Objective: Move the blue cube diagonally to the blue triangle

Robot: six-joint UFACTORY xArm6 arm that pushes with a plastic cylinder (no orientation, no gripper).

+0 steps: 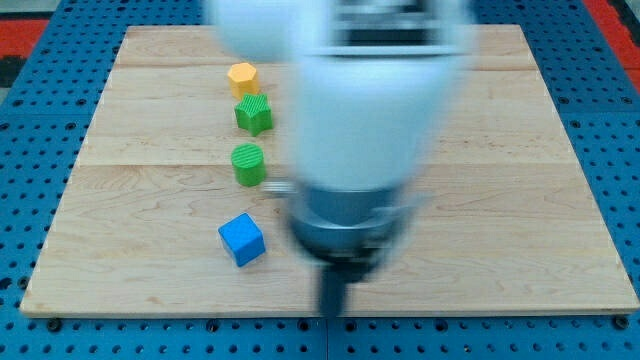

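The blue cube [241,239] lies on the wooden board [520,200] at the lower left of the middle. My tip [331,314] is near the board's bottom edge, to the right of the blue cube and a little below it, apart from it. No blue triangle shows; the blurred white arm [350,100] covers the middle of the board and may hide blocks behind it.
A yellow block [242,77], a green star-shaped block [254,113] and a green cylinder [248,163] stand in a column above the blue cube. Blue pegboard [40,60] surrounds the board.
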